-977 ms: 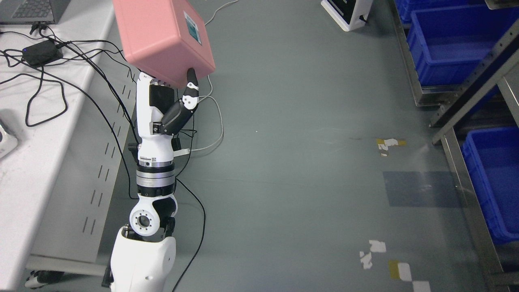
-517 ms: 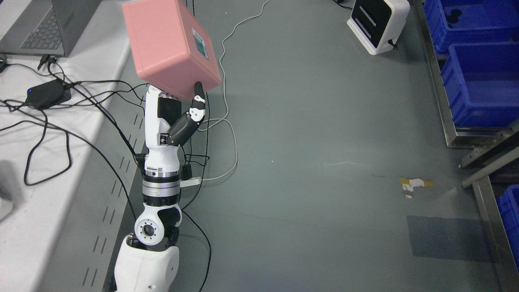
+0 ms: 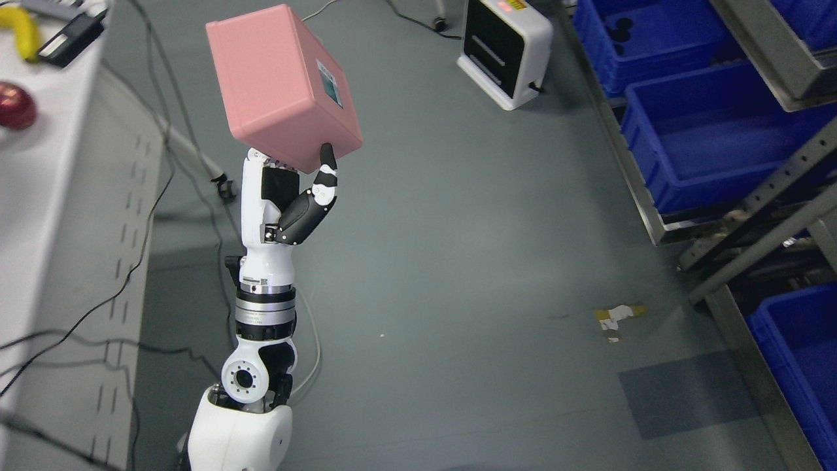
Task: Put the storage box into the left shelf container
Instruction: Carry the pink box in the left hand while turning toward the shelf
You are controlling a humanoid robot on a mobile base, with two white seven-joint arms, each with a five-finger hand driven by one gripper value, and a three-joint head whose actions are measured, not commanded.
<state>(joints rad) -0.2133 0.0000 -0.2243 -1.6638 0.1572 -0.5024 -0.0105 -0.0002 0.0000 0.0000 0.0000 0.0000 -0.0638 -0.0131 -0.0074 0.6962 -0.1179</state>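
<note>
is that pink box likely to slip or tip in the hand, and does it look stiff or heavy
The pink box probably stays stiff: flat faces, no sagging. Likely light, since the left hand alone holds it up. It may tip or slip: it sits tilted, gripped only at its lower edge, and looks smooth.

A pink storage box (image 3: 282,85) bearing a teal label, a white-and-black left hand (image 3: 288,199), blue shelf containers (image 3: 713,140), a grey floor (image 3: 458,261), a white desk (image 3: 46,216).

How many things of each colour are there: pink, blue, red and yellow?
Pink: 1, the storage box in the left hand.
Blue: 4 bins.
Red: 1 round thing.
Yellow: 1 thing.
Total: 7.
</note>
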